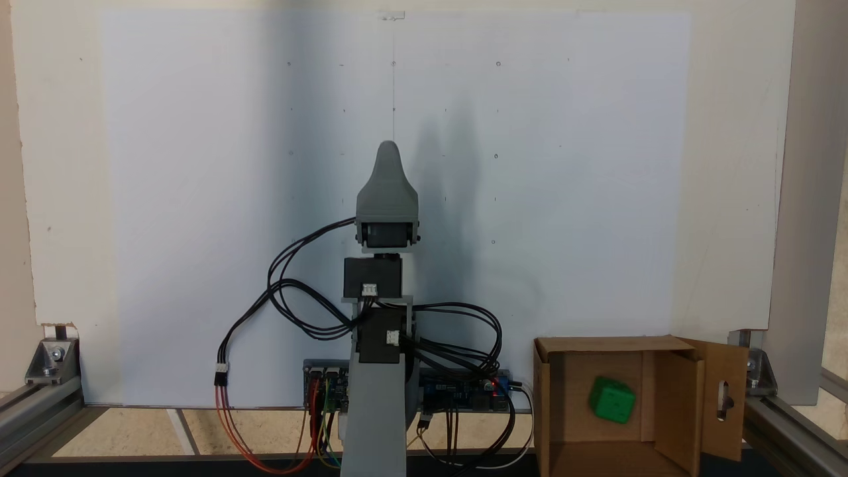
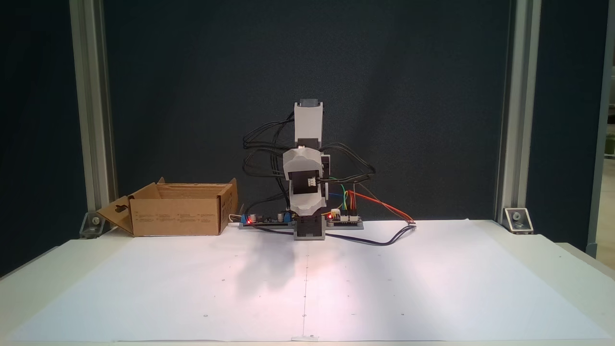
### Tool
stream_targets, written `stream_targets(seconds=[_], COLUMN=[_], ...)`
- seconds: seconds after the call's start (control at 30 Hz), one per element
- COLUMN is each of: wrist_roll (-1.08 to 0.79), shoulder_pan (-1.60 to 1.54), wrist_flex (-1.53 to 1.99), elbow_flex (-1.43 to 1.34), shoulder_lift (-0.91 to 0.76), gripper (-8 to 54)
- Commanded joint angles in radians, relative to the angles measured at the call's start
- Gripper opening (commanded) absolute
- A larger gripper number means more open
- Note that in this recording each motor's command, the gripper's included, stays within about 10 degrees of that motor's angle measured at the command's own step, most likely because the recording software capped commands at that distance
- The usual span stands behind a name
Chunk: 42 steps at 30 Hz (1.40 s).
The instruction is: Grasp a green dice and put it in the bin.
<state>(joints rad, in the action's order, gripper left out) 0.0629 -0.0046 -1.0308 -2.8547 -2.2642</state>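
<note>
Lying inside the bin (image 1: 613, 457), the green dice (image 1: 612, 399) rests on its cardboard floor; the gripper (image 1: 387, 156), raised over the worktop (image 2: 432, 288), hides its jaws, so parking the arm cleanly remains.

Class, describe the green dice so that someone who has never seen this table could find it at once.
Start at the white sheet covering the table, then find the open brown cardboard bin beside the arm's base. Inside it, on the box floor, lies the green dice: a small bright green cube, the one vivid thing among brown cardboard.
</note>
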Motion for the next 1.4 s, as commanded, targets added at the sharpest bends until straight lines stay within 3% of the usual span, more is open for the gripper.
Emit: stream_targets(seconds=[0.0, 0.33, 1.37], wrist_roll=[-0.051, -0.052, -0.052], shoulder_pan=[0.0, 0.003, 0.031], wrist_flex=[-0.167, -0.531, -0.549], elbow_flex=[0.0, -0.21, -0.272], shoulder_lift=[-0.106, -0.106, -0.103], gripper=[43.7, 43.9, 44.5])
